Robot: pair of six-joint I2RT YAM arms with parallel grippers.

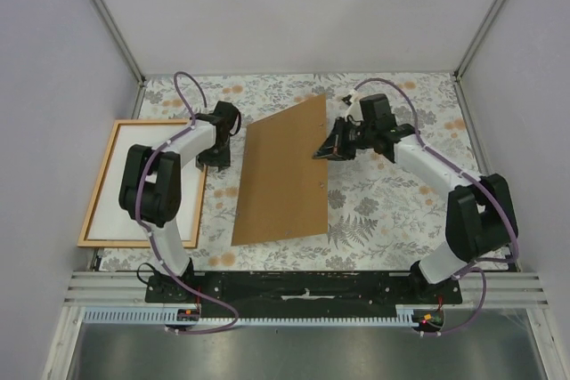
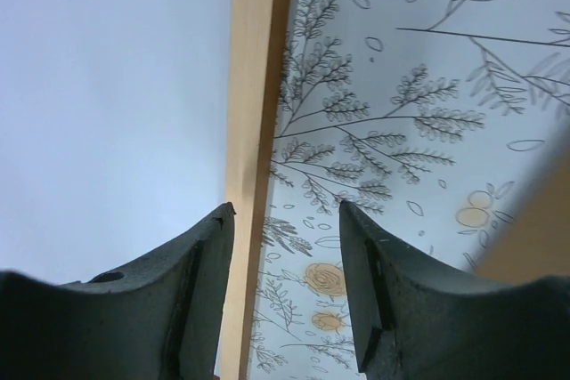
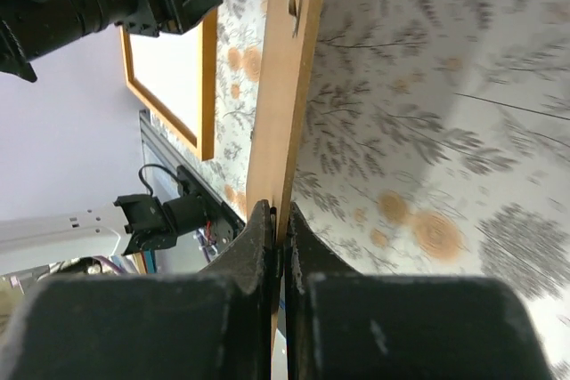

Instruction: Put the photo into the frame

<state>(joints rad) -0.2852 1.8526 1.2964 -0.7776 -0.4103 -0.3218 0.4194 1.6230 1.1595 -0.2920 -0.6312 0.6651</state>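
Note:
The thin light-brown frame [image 1: 116,242] lies flat at the table's left. A plain white sheet [image 1: 105,189], the photo's white side, fills its opening. My left gripper [image 1: 216,162] is open and empty just above the frame's right bar [image 2: 254,86], one finger over the white sheet [image 2: 107,86], the other over the tablecloth. My right gripper [image 1: 319,154] is shut on the right edge of the brown backing board [image 1: 280,175] and holds it tilted, right side raised. In the right wrist view the fingers [image 3: 258,238] pinch the board's edge [image 3: 285,86]; the frame [image 3: 207,60] shows beyond.
A floral tablecloth [image 1: 383,202] covers the table. White walls enclose the left, right and back. A metal rail [image 1: 303,287] with the arm bases runs along the near edge. The board's blurred corner shows at the right of the left wrist view [image 2: 534,229].

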